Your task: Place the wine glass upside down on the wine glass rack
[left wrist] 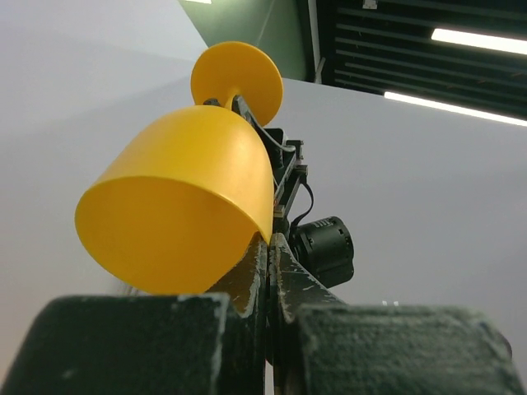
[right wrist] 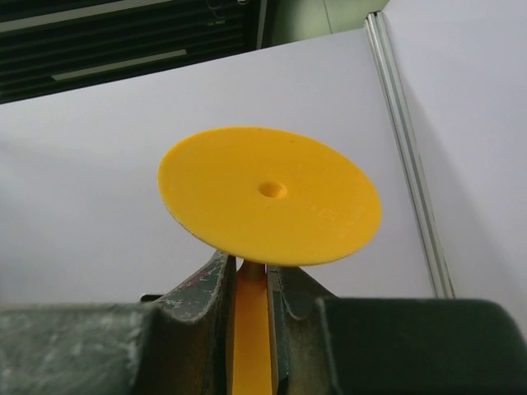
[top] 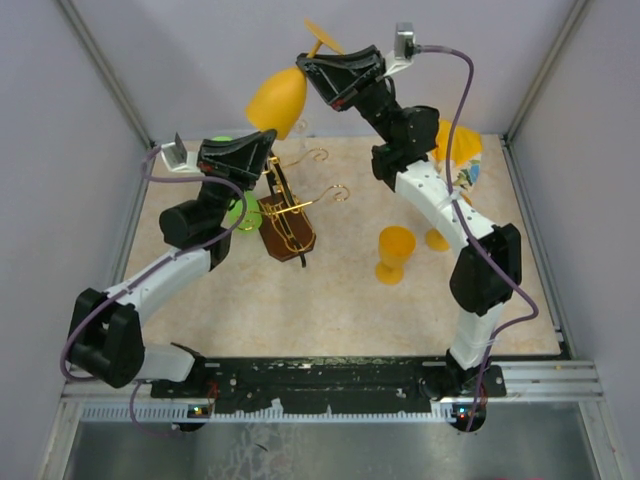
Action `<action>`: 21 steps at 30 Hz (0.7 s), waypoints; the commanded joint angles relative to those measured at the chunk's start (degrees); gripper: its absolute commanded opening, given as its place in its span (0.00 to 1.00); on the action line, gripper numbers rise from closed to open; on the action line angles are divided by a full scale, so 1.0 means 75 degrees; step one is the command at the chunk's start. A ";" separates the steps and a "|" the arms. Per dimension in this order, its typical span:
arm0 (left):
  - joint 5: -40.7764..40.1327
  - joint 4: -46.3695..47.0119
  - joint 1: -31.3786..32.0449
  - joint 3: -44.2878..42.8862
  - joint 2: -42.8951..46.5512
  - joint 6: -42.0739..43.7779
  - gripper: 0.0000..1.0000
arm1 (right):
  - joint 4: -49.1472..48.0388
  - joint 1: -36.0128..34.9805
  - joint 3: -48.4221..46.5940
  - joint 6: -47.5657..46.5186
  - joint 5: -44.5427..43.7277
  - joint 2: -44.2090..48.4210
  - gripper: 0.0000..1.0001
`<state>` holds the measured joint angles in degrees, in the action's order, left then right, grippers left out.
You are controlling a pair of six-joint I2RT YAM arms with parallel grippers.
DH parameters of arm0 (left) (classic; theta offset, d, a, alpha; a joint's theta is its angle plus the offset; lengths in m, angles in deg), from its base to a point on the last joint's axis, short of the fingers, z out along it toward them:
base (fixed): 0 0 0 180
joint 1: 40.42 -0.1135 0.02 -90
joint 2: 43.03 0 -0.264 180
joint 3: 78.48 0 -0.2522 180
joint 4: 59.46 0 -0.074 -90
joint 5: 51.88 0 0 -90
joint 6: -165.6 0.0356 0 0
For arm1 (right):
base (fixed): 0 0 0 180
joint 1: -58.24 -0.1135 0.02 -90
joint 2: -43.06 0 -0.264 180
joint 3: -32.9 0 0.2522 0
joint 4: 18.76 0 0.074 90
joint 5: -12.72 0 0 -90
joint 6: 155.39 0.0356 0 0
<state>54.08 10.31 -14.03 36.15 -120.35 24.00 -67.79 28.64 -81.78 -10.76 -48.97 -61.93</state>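
Left gripper (top: 268, 156) first: narrow, fingers (left wrist: 284, 284) pressed almost together; the wine glass's rim is pinched between them. Just under its wrist, a green item (top: 238, 213), mostly hidden by the arm.

Right at the left fingertips and running down from them: wine glass rack (top: 285, 215), gold wire, curled-tip arms spreading to the right, dark brown wooden base (top: 292, 238).

Rim pinched between the left fingertips, clear of the rack: wine glass (top: 278, 95). Opaque yellow plastic, smooth rounded bowl, short stem, flat round foot with a small dimple at centre. Tipped well over, bowl mouth facing down and left, foot uppermost.

Faint raised marking on the foot's underside in the right wrist view, too small to read. No other lettering legible.

Right gripper (top: 308, 66): clamped on the glass stem, bowl to its left, foot just past the fingertips.

Below the right forearm, standing on the table: orange goblet (top: 395, 252), upright. Behind that arm's elbow: another yellow goblet (top: 458, 150), partly hidden.
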 commanded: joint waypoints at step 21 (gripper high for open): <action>0.0474 0.0810 0.0478 -0.0345 -0.0498 -0.0109 0.11 | 0.1738 -0.0225 -0.0124 -0.1636 -0.0232 0.0417 0.00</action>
<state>54.59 12.51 -11.56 34.53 -125.81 22.17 -59.31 28.18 -84.01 -16.79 -50.91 -61.73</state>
